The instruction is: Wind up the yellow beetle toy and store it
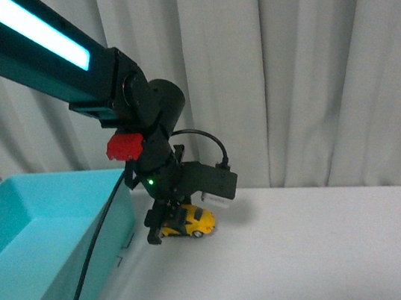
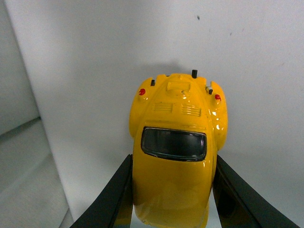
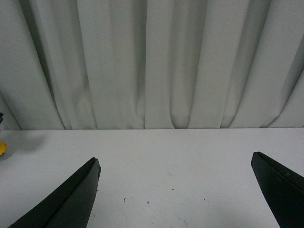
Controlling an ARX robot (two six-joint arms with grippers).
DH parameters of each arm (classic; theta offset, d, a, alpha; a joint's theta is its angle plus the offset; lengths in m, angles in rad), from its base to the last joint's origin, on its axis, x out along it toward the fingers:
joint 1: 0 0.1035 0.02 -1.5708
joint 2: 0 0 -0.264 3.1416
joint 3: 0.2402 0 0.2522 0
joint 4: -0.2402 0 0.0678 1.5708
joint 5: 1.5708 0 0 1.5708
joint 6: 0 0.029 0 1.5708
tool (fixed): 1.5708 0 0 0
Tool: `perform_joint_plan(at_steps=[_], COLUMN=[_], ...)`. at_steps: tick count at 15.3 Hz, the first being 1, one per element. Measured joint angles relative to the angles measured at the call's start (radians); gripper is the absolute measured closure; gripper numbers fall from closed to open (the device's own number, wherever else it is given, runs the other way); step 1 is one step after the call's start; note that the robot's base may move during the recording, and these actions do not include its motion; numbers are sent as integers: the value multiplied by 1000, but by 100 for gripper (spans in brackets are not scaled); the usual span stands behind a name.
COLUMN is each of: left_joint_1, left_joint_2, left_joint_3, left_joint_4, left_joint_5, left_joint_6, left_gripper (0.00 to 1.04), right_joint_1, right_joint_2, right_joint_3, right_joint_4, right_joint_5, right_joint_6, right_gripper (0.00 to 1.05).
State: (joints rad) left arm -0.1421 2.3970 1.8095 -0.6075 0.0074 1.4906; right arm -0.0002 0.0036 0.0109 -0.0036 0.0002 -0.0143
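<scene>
The yellow beetle toy (image 1: 190,221) is a small glossy yellow car with black wheels. It stands on the white table (image 1: 314,254) beside the teal bin (image 1: 26,244). My left gripper (image 1: 168,226) reaches down from above and is shut on it. In the left wrist view the toy (image 2: 175,156) fills the middle, dark window up, with a black finger (image 2: 118,190) pressed on each side. My right gripper (image 3: 175,185) is open and empty above bare table, its fingers (image 3: 71,199) wide apart. A yellow sliver of the toy (image 3: 2,148) shows at the edge of the right wrist view.
The teal bin is a large open box at the left, its wall close to the toy. A black cable (image 1: 90,272) hangs along the bin's wall. White curtains (image 1: 287,69) close off the back of the table.
</scene>
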Motion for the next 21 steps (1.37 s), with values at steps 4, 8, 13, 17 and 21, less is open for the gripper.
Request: perform_joint_plan(at_steps=[4, 8, 13, 17, 21], left_joint_1=[-6, 74, 305, 468, 552], left_joint_2=[-208, -512, -752, -725, -556], left_joint_3=[-105, -312, -551, -649, -649], left_joint_4=[108, 341, 414, 328, 348], left_joint_5=[196, 349, 275, 198, 53], left_joint_6=[-109, -327, -756, -921, -964], left_gripper=[64, 64, 64, 64, 64], right_joint_1=[0, 0, 0, 0, 0], right_joint_2=[0, 0, 0, 0, 0], right_joint_3=[0, 0, 0, 0, 0], right_joint_4=[0, 0, 0, 0, 0], right_joint_5=[0, 0, 0, 0, 0], right_joint_6=[0, 0, 0, 0, 0], right_gripper=[7, 7, 7, 7, 7])
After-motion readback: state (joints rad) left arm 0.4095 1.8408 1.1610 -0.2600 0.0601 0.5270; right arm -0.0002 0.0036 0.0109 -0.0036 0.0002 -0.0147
